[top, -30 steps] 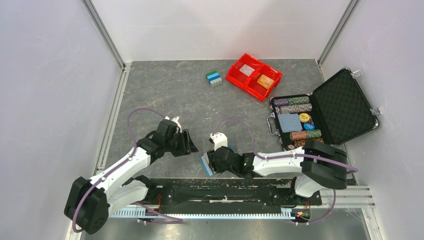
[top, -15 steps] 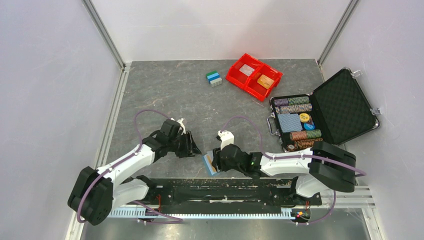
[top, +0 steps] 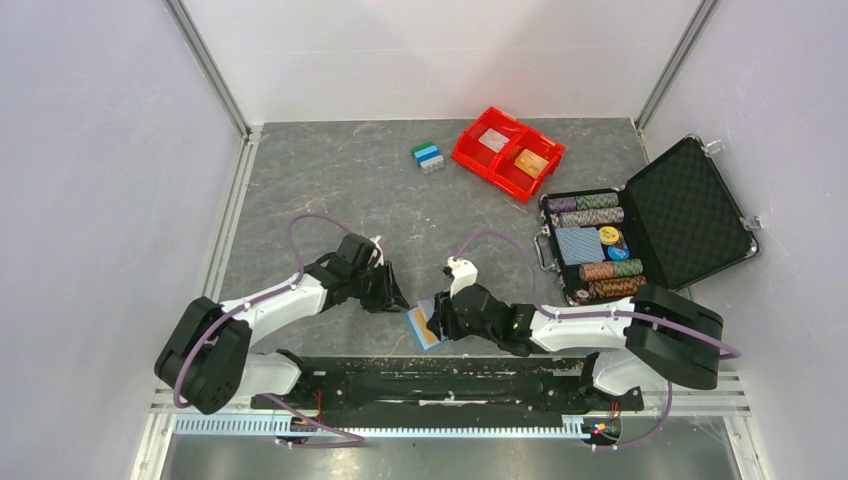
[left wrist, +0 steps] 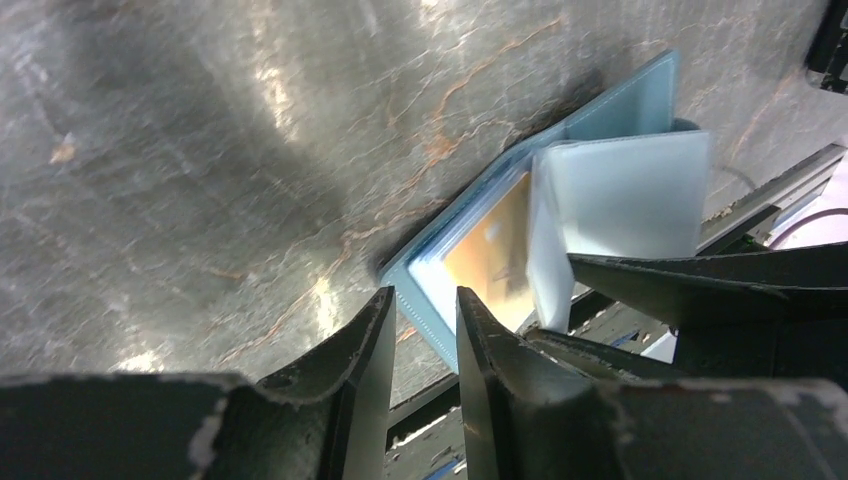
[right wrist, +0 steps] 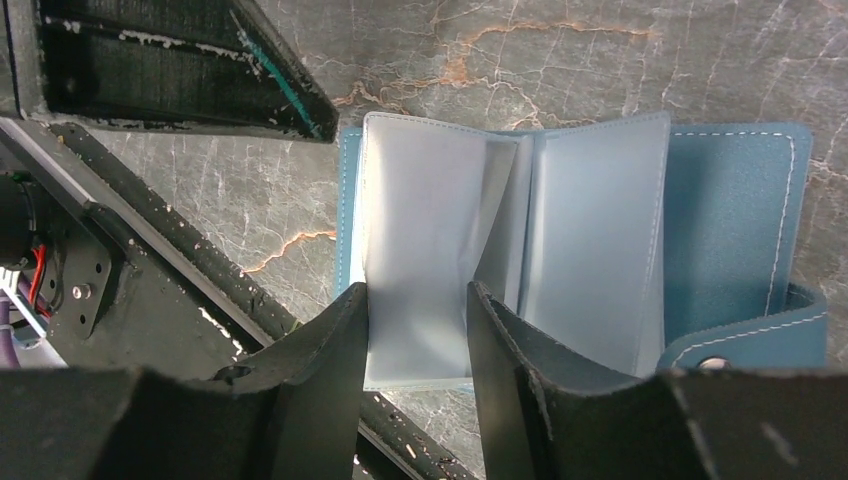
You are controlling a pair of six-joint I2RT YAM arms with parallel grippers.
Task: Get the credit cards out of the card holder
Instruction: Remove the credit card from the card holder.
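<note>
Left wrist, orange card (left wrist: 492,250) in card holder (left wrist: 625,100), right wrist, pale sleeves (right wrist: 590,240)

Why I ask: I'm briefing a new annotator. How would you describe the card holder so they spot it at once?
Find the black rail along the near edge of the table. Just beyond its middle lies the card holder, spread open. It is the only flat light-blue stitched wallet, an orange card showing through its cloudy sleeves, unlike the red bin and black case farther back.
</note>
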